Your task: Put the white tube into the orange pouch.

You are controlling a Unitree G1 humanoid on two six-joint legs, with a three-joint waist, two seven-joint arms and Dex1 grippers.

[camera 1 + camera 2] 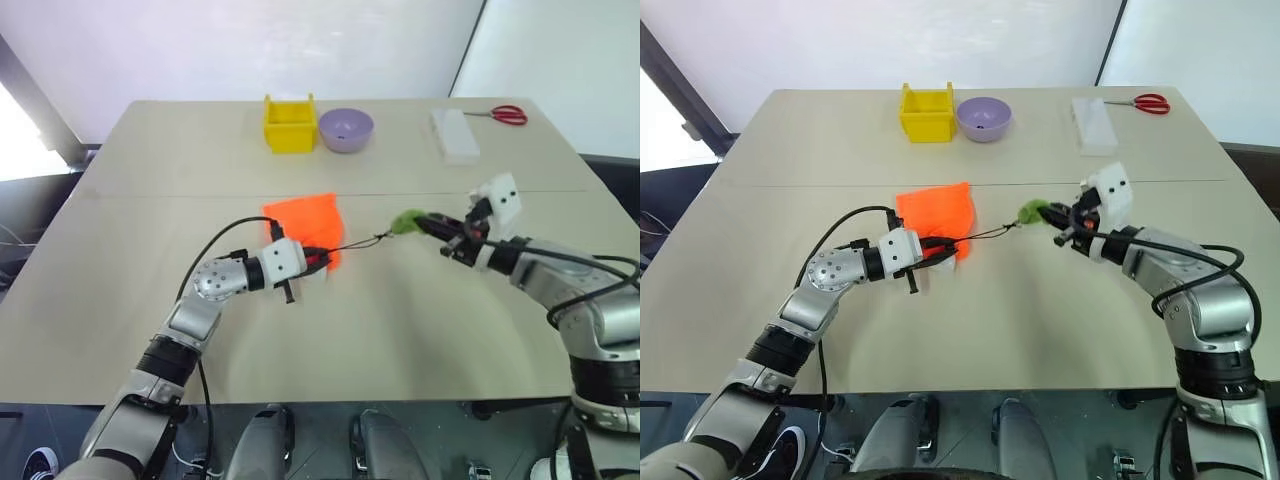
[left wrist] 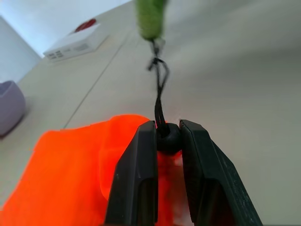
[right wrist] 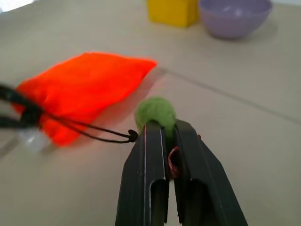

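The pouch [image 1: 305, 222] lies flat near the middle of the bench [image 1: 120, 300], its mouth end gathered toward our left pincer [image 1: 316, 260]. The tube we cannot make out with certainty; a pale bit [image 3: 32, 139] shows at the pouch mouth in the right wrist view, which may be the tube partly inside (we judge this, we do not see it plainly). A dark cord [image 1: 360, 243] runs from the mouth to a green ball [image 1: 406, 221].

Left pincer: fingers pressed onto the black cord stopper [image 2: 167, 138] at the pouch mouth. Right pincer [image 3: 160, 129]: fingers pressed together, pinching the green ball, which sits at their tips. The cord between the two is nearly taut and clear of the bench.

Step in hand, as we read it: drawing the cord to close the pouch, which would place the task near its end. The next move calls for pulling the ball away while the left pincer holds the stopper firm, then releasing both.

Background: yellow bin [image 1: 289, 124], purple bowl [image 1: 346, 129], white box [image 1: 454, 135] and scissors [image 1: 508, 114] along the far edge, well apart.
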